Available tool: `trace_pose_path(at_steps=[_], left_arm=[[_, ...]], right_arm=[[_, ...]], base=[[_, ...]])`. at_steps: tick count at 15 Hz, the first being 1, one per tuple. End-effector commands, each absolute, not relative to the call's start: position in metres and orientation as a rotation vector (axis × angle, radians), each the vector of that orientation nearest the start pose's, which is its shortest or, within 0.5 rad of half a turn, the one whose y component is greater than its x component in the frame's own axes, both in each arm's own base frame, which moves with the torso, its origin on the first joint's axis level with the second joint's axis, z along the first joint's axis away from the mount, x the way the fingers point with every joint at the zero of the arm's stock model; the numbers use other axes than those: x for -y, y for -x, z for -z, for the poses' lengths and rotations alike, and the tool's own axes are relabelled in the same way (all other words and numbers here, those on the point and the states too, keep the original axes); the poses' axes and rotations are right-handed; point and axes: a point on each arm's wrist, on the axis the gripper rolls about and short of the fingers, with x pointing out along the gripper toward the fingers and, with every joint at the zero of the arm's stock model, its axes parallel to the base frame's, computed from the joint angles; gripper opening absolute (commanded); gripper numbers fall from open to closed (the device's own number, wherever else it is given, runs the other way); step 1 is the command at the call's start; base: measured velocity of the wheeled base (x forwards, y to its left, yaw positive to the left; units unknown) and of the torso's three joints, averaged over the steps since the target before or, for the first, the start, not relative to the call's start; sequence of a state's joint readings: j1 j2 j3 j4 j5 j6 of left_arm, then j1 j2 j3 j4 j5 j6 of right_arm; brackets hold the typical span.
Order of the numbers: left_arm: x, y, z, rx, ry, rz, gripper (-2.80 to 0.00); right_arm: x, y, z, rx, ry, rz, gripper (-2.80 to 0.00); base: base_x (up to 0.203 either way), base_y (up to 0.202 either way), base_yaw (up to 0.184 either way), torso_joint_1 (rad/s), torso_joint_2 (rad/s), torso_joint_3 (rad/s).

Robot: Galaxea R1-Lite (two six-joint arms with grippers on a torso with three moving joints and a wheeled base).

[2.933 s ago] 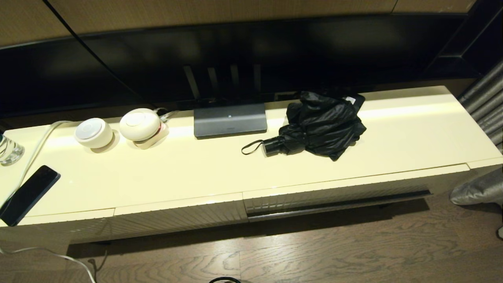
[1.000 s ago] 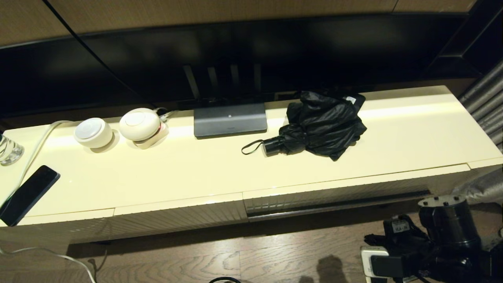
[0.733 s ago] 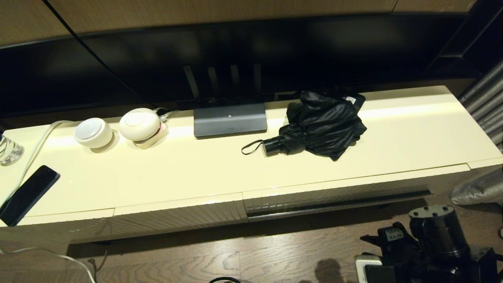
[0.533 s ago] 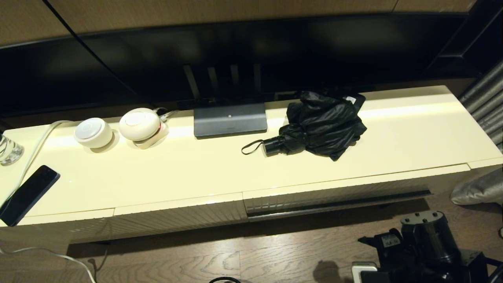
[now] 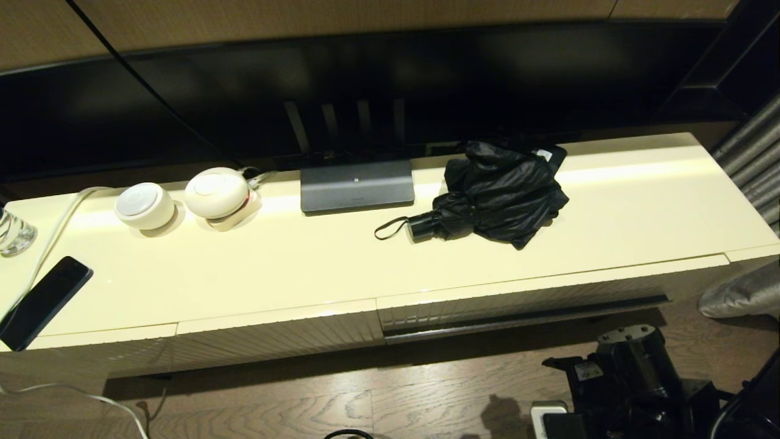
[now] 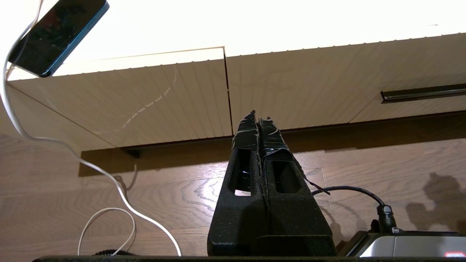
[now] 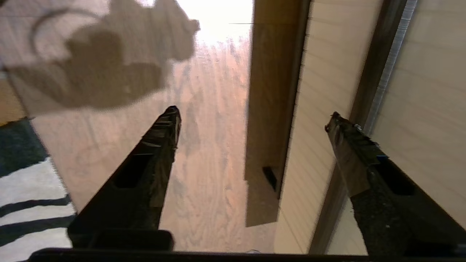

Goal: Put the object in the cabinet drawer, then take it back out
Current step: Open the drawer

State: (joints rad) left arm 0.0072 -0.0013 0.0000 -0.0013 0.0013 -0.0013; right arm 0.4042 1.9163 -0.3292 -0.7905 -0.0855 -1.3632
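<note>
The object, a black folding umbrella (image 5: 496,195), lies on the cream cabinet top with its handle and strap loop toward the left. The cabinet drawer (image 5: 524,300) below it is shut, a dark strip along its lower edge. My right arm (image 5: 631,372) hangs low over the floor in front of the drawer's right part. In the right wrist view my right gripper (image 7: 253,112) is open and holds nothing, one fingertip (image 7: 336,122) near the dark strip (image 7: 371,80). My left gripper (image 6: 259,116) is shut and empty, parked low and facing the cabinet front.
On the cabinet top are a grey TV base (image 5: 357,186), two white round devices (image 5: 146,206) (image 5: 216,193), a black phone (image 5: 44,302), a glass (image 5: 15,231) and a small black box (image 5: 548,153) behind the umbrella. Grey curtain fabric (image 5: 740,296) lies at the right.
My right arm came into view at the lower right, then moved left and lower along the floor. The umbrella and the drawer have not moved.
</note>
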Motion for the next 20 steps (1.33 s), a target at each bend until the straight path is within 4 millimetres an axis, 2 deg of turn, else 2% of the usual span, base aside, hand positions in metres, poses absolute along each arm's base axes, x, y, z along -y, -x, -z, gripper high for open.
trace_pose_path(at_steps=[1, 6, 15, 20], left_arm=[[0.000, 0.023, -0.075, -0.002, 0.002, -0.009, -2.80], [0.000, 0.023, -0.075, -0.002, 0.002, -0.009, -2.80], [0.000, 0.023, -0.075, -0.002, 0.002, -0.009, -2.80], [0.000, 0.023, -0.075, -0.002, 0.002, -0.009, -2.80]], right_arm=[[-0.095, -0.231, -0.025, -0.481, 1.474, -0.813, 0.00], [-0.094, -0.243, -0.019, -0.499, 1.466, -0.801, 0.00], [-0.095, -0.258, -0.025, -0.451, 1.463, -0.756, 0.00], [-0.097, -0.269, -0.020, -0.456, 1.462, -0.748, 0.00]], base=[[0.000, 0.000, 0.000, 0.000, 0.00, 0.000], [0.000, 0.000, 0.000, 0.000, 0.00, 0.000], [0.000, 0.000, 0.000, 0.000, 0.00, 0.000], [0.000, 0.000, 0.000, 0.000, 0.00, 0.000]])
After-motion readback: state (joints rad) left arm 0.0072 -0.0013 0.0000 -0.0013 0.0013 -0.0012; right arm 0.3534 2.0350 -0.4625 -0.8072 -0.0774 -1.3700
